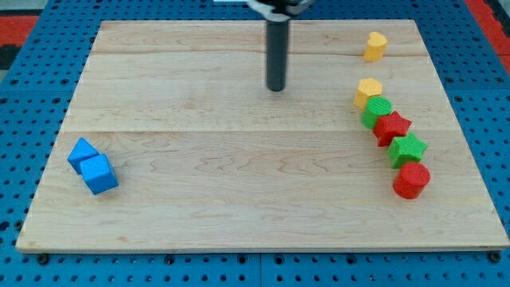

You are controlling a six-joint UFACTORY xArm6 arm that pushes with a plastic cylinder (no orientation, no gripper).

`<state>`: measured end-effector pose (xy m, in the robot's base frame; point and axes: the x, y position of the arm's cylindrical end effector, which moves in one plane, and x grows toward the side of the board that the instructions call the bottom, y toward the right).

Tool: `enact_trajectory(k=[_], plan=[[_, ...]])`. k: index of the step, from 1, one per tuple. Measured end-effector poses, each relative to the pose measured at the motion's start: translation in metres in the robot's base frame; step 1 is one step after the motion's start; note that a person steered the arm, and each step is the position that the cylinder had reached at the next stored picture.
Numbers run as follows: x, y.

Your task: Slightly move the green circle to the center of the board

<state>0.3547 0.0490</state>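
The green circle (pixel 377 112) lies near the view's right edge of the wooden board (pixel 239 183), in a tight slanted row of blocks. A yellow block (pixel 368 91) touches it on the upper left and a red star (pixel 392 127) on the lower right. Further down the row come a green star (pixel 407 149) and a red circle (pixel 411 180). My tip (pixel 276 88) stands at the view's top centre, well to the left of the green circle and touching no block.
A second yellow block (pixel 375 45) sits alone at the top right. Two blue blocks (pixel 83 152) (pixel 100 174) touch each other at the left edge. A blue pegboard (pixel 32 88) surrounds the board.
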Motion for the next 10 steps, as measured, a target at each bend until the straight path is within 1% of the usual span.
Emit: enact_trajectory(k=[1,2,3,4,5,6,7,8,9,10], plan=[[0.002,0.004],[-0.010,0.015],[-0.023,0.071],[-0.048,0.160],[0.006,0.186],[0.062,0.174],[0.066,0.121],[0.065,0.048],[0.056,-0.043],[-0.005,0.010]])
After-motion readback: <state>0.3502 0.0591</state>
